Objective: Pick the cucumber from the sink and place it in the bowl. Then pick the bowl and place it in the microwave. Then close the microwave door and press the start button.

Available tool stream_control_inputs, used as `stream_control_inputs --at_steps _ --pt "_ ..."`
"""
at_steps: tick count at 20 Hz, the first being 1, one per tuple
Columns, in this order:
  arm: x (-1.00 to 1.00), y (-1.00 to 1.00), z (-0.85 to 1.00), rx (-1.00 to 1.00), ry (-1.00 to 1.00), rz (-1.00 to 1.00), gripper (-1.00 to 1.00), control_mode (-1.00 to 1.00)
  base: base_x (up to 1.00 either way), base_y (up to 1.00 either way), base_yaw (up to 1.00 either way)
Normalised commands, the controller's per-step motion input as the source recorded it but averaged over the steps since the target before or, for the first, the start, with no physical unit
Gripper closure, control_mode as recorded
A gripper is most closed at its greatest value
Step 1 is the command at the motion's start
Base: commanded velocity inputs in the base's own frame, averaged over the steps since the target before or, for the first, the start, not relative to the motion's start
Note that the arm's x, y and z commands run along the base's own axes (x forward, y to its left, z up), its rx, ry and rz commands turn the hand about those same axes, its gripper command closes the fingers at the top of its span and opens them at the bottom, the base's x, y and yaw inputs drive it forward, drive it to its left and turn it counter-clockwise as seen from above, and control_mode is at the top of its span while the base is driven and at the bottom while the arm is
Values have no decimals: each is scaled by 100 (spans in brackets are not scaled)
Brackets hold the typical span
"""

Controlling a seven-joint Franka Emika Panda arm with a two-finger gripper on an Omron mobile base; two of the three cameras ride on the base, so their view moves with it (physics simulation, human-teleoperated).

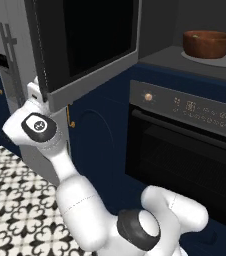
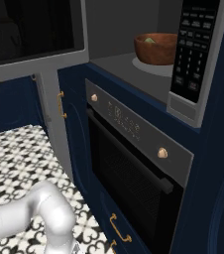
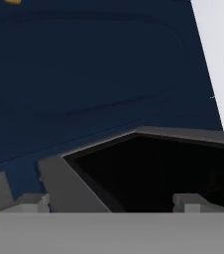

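The microwave [image 2: 193, 54] stands open, and its door [image 1: 85, 45], black glass in a grey frame, is swung out to the left. Inside, on the turntable, sits the reddish-brown bowl [image 1: 207, 43] [image 2: 156, 48] with the green cucumber [image 2: 149, 40] lying in it. My gripper [image 3: 111, 200] is open, close against the door's outer side at its lower grey edge, with nothing held. In the left base view my hand [image 1: 35, 91] is tucked behind the door's lower left corner. The sink is out of view.
A black oven [image 1: 185, 150] [image 2: 134, 163] with an orange knob and bar handle sits directly under the microwave. Dark blue cabinet fronts [image 3: 84, 74] surround both. A grey fridge side [image 1: 10, 60] stands to the left over a patterned tile floor [image 2: 20, 158].
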Motion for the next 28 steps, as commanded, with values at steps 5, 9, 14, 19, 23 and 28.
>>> stream_control_inputs --at_steps 5,9,14,19,23,28 --pt "-74 -100 22 8 -23 -12 -100 -100 0 0 0" --pt "-76 -100 8 11 -13 -13 -100 -100 0 0 0" --pt "-74 -100 31 17 -7 -10 -100 -100 0 0 0" --pt "-59 -99 47 24 -10 -2 -100 -100 0 0 0" --pt "-19 -85 41 29 -14 0 -100 -100 0 0 0" --pt "1 -80 15 29 -9 0 -100 -100 0 0 0"
